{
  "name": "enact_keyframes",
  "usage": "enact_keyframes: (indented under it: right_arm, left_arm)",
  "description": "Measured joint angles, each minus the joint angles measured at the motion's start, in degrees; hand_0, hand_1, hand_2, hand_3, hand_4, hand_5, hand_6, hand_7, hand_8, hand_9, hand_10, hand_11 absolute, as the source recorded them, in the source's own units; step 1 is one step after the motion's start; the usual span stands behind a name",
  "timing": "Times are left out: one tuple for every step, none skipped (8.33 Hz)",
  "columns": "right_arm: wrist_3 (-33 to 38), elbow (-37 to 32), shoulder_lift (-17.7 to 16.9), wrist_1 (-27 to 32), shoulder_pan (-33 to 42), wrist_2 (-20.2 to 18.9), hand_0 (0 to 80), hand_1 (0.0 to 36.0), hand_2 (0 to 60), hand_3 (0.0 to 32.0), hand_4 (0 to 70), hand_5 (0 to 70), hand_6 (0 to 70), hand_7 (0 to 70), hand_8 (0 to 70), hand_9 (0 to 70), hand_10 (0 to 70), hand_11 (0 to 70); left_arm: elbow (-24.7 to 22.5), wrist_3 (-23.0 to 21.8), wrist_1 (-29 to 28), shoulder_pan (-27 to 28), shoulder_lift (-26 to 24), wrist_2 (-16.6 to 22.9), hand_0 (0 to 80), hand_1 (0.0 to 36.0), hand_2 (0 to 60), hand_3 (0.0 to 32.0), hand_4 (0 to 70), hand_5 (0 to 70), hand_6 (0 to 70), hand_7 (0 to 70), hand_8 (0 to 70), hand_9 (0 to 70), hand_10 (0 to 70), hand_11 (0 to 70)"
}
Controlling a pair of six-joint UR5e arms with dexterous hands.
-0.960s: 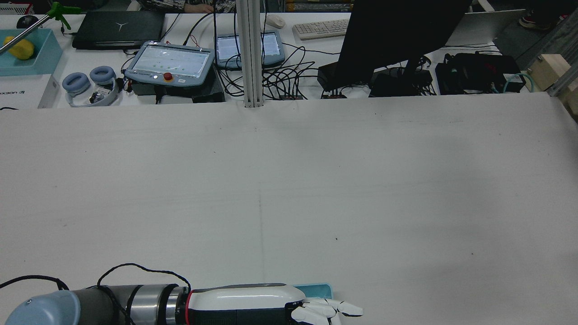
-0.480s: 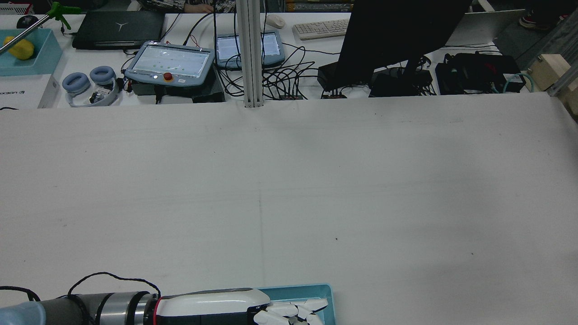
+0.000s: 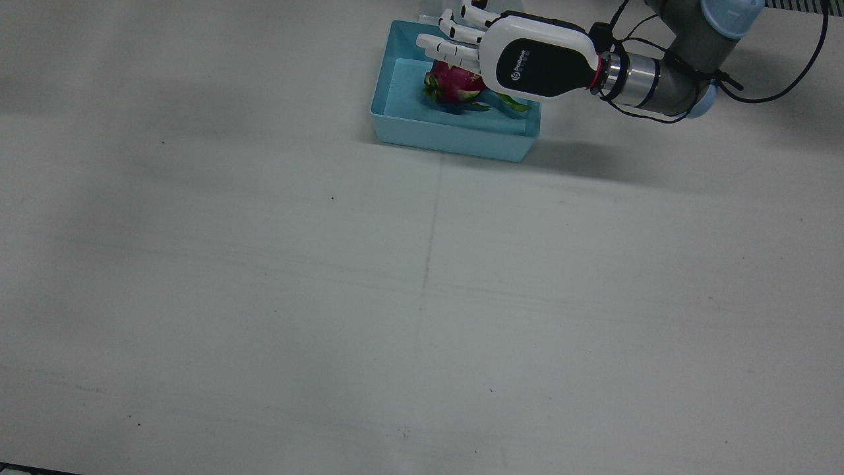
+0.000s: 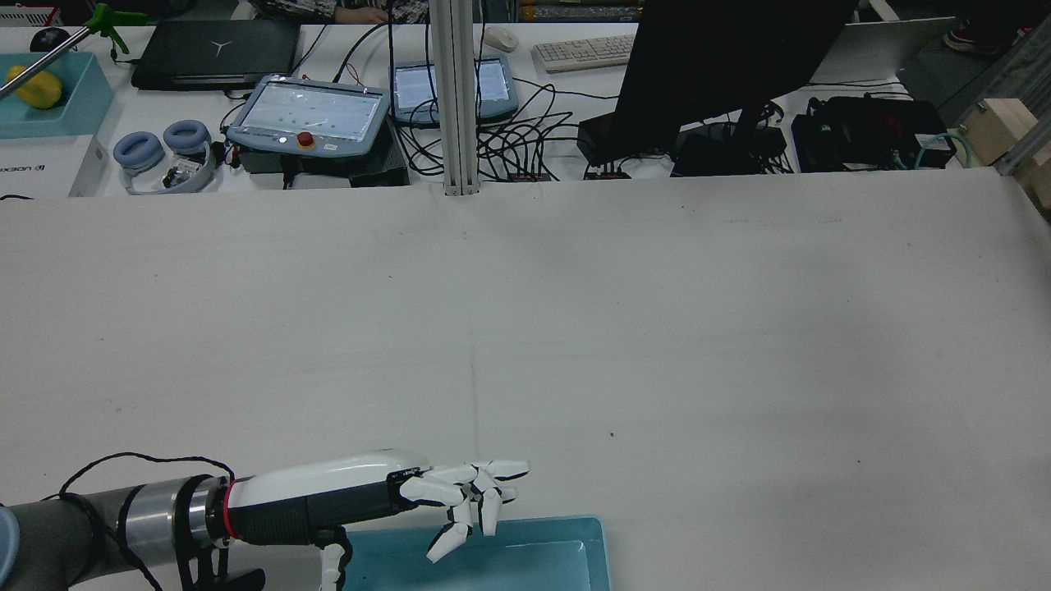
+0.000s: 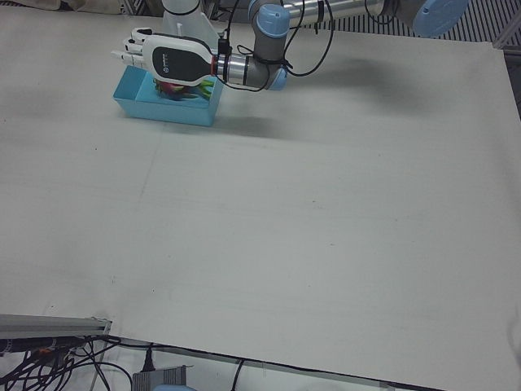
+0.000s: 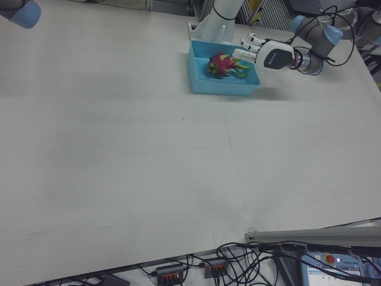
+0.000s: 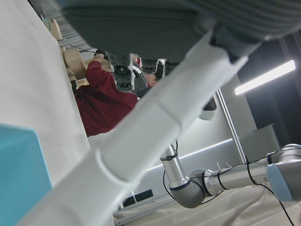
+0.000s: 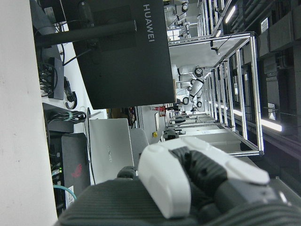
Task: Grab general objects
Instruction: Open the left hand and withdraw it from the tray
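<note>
A pink dragon fruit (image 3: 452,84) with green scales lies in a light blue bin (image 3: 455,142) at the robot's edge of the table. It also shows in the right-front view (image 6: 221,64). My left hand (image 3: 488,49) hovers over the bin, just above and beside the fruit, with its fingers partly curled and holding nothing. In the rear view the left hand (image 4: 468,492) is above the bin's (image 4: 534,566) near rim. In the right hand view only a part of my right hand (image 8: 188,183) shows, with parts of its fingers.
A white arm pedestal (image 6: 220,18) stands right behind the bin. Beyond the table's far edge are teach pendants (image 4: 308,115), a monitor (image 4: 722,66), headphones (image 4: 160,152) and cables. The white table (image 3: 395,297) stretches wide in front of the bin.
My left hand was above the bin with its fingers curled. It has moved sideways at about the same height, and its fingers are still partly curled and empty.
</note>
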Motion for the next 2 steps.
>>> enact_keyframes:
  right_arm:
    - [0.0,0.0,0.0,0.0,0.0,0.0,0.0,0.0,0.0,0.0,0.0,0.0,0.0,0.0,0.0,0.0,0.0,0.0]
    - [0.0,0.1,0.0,0.0,0.0,0.0,0.0,0.0,0.0,0.0,0.0,0.0,0.0,0.0,0.0,0.0,0.0,0.0]
  left_arm:
    - [0.0,-0.4,2.4,-4.5,-0.2,0.0,80.0,36.0,60.0,0.0,12.2,70.0,27.7,70.0,4.5,17.4,14.5,26.8]
    - [0.1,-1.0,5.1,-9.2,-0.4,0.1,80.0,36.0,60.0,0.0,41.0,70.0,50.9,70.0,9.1,18.6,24.3,40.1]
